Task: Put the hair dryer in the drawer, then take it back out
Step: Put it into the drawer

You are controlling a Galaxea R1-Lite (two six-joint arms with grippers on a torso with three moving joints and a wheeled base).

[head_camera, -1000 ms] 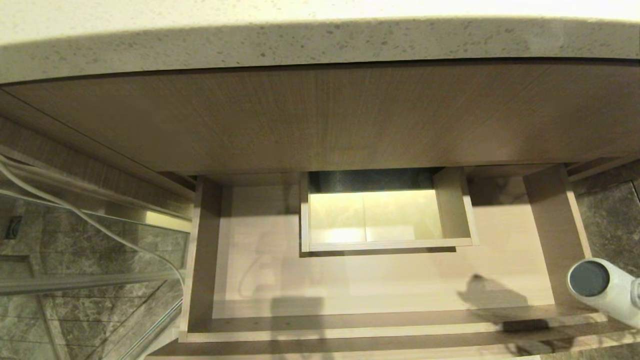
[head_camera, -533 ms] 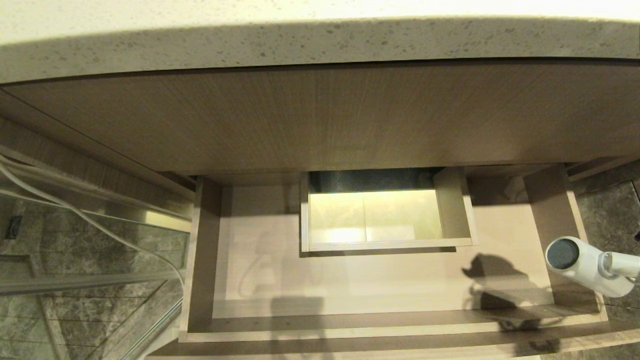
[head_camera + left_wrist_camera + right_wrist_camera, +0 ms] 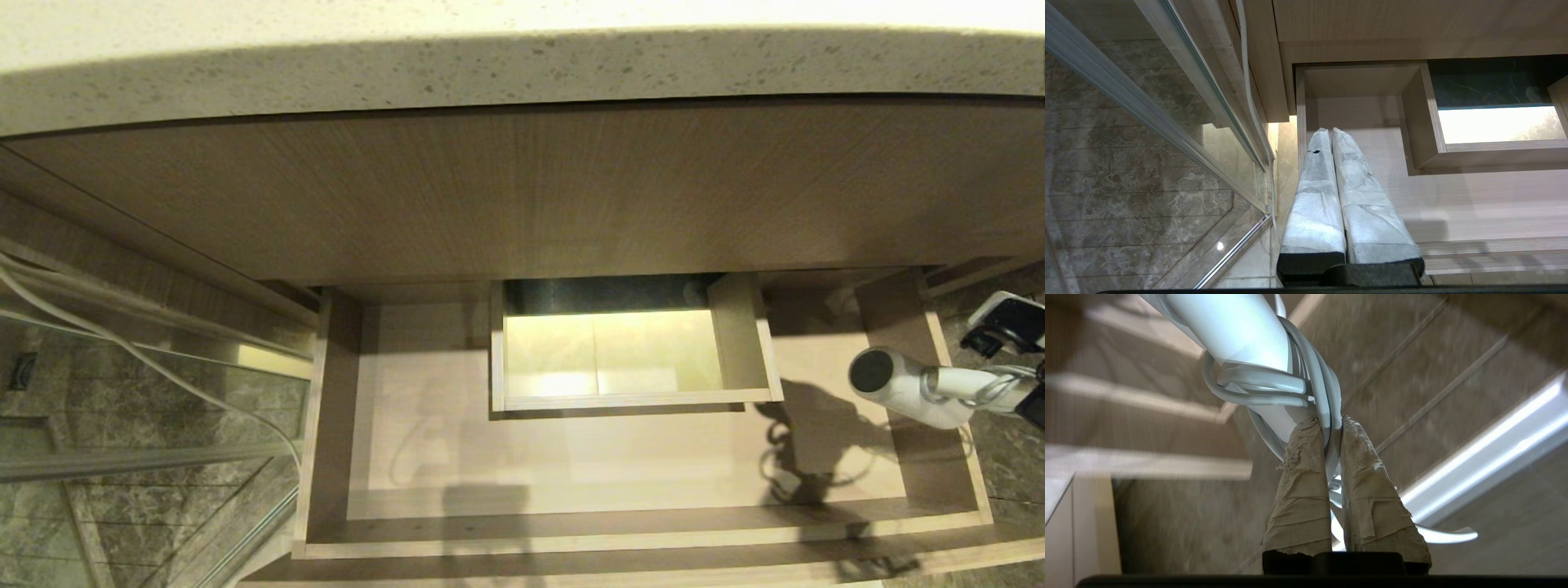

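Note:
The white hair dryer (image 3: 906, 385) hangs above the right side wall of the open drawer (image 3: 571, 541), with its dark round nozzle facing left. White cord (image 3: 1274, 386) is coiled round its handle. My right gripper (image 3: 1327, 424) is shut on those cord loops just below the dryer body (image 3: 1237, 330); in the head view that arm only shows at the right edge. The drawer's pale floor is bare, and the boxed cutout (image 3: 629, 351) sits at mid-back. My left gripper (image 3: 1329, 132) is shut on nothing above the drawer's left side.
A speckled stone countertop (image 3: 522, 73) and a tall wood panel (image 3: 522, 188) overhang the drawer's back. A glass partition (image 3: 122, 425) with a white cable (image 3: 163, 377) stands close on the left. Dark marble floor (image 3: 1000, 343) lies to the right.
The hair dryer has moved left and toward the back, from the drawer's front right corner to above its right wall. More of its coiled cord and the right arm now show.

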